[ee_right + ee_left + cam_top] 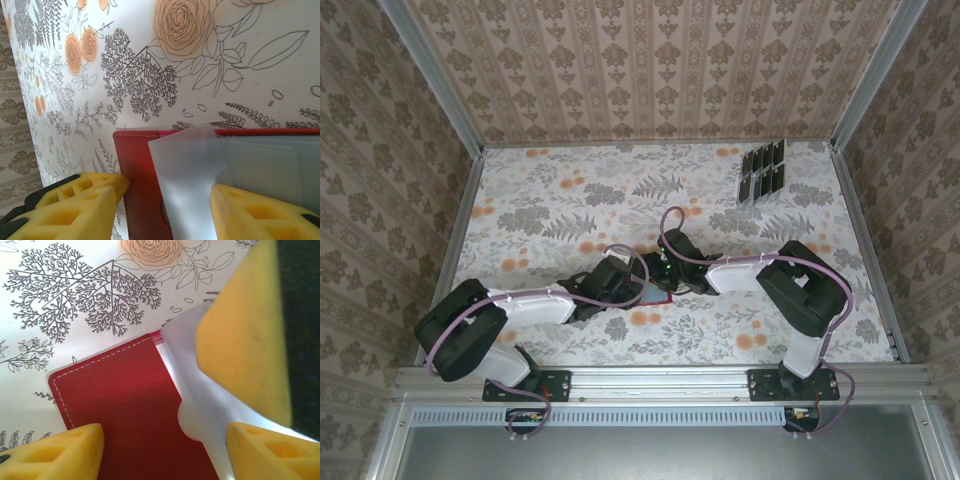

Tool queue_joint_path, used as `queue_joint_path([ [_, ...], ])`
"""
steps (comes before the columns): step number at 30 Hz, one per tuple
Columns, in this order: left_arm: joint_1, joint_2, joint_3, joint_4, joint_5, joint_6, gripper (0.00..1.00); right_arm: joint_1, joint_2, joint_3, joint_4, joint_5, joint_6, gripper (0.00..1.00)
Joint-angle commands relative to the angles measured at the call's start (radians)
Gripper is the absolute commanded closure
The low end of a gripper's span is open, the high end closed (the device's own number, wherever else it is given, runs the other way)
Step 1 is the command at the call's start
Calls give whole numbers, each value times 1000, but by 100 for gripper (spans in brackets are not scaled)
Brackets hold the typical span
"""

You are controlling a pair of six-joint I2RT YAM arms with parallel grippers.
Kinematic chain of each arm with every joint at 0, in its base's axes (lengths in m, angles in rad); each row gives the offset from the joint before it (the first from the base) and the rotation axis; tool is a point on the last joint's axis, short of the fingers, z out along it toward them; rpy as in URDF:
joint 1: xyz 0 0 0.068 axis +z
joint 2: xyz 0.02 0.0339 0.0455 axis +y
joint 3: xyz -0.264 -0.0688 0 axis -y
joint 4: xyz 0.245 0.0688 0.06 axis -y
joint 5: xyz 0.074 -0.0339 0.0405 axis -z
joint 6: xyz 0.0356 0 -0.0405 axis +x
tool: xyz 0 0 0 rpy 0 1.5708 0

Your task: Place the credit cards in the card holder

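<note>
left wrist, stitched red card holder (125, 405), frosted plastic sleeve (192, 390)

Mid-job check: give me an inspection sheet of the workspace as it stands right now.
Surface: floral-patterned tabletop, flat.
Job's things: small red stitched folding wallet lying open at centre, frosted clear plastic sleeve showing; thin black rectangular cards in rows at far right, none in the wallet.
Clutter: nothing seen.
Grippers: left pincer open; right pincer straddling the wallet edge, state unclear.
Cables: lilac cable looped along each arm.
Surroundings: patterned walls on three sides.
</note>
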Motion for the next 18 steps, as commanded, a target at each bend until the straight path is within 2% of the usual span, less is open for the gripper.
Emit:
queue_joint_path([
  [1,-10,15,-12,10,-22,-17,35,-12,-58,-2,-91,6,-48,44],
  [8,-9,27,-27,21,-25,-24,35,-40,-157,-18,-165,52,-95,43],
  [14,-9,30,-28,29,-24,-24,36,-46,-164,-20,-200,68,-125,43],
  [18,-10,-18,-25,10,-32,-21,31,-46,-142,-24,-192,59,-126,43],
])
